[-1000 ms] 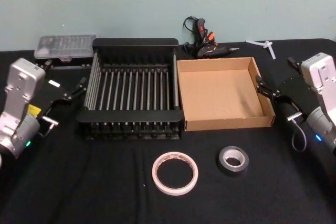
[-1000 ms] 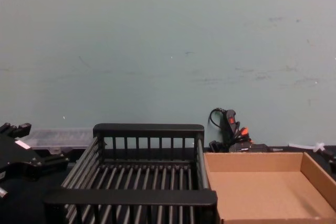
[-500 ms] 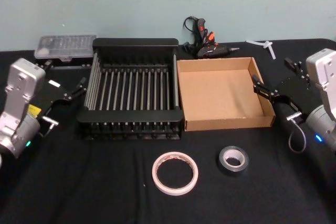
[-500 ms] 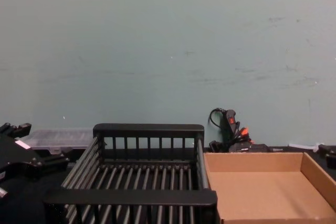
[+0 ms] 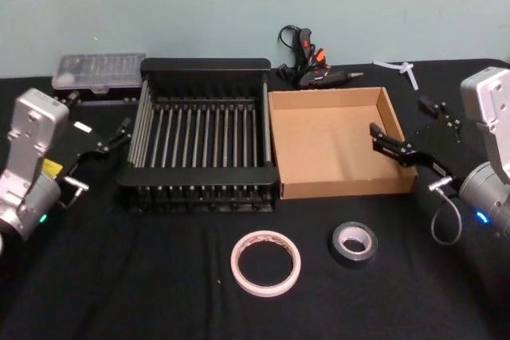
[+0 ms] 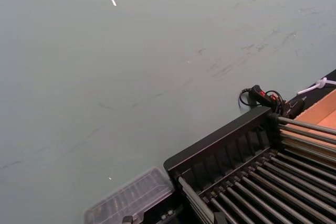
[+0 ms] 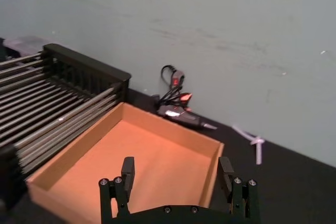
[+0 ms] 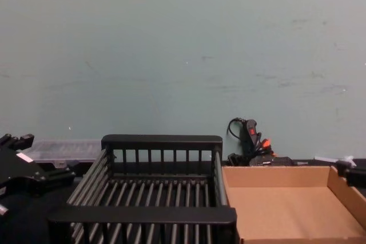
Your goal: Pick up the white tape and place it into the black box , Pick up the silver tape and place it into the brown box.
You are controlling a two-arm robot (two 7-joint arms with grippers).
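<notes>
Right gripper (image 5: pixel 402 131): fingers spread, held over the brown box's (image 5: pixel 338 182) right wall.
Left gripper (image 5: pixel 102 136): parked beside the black box (image 5: pixel 199 174); fingers spread.
Tapes: white tape (image 5: pixel 266 263) and silver tape (image 5: pixel 354 243) lie on the worktop (image 5: pixel 119 276).

The white tape (image 5: pixel 266 263) — a wide thin ring — lies flat near the front of the table, the silver tape (image 5: pixel 354 243) flat beside it. Behind them the black box (image 5: pixel 202 166) and the brown box (image 5: pixel 335 99) — both empty — are set side by side.
</notes>
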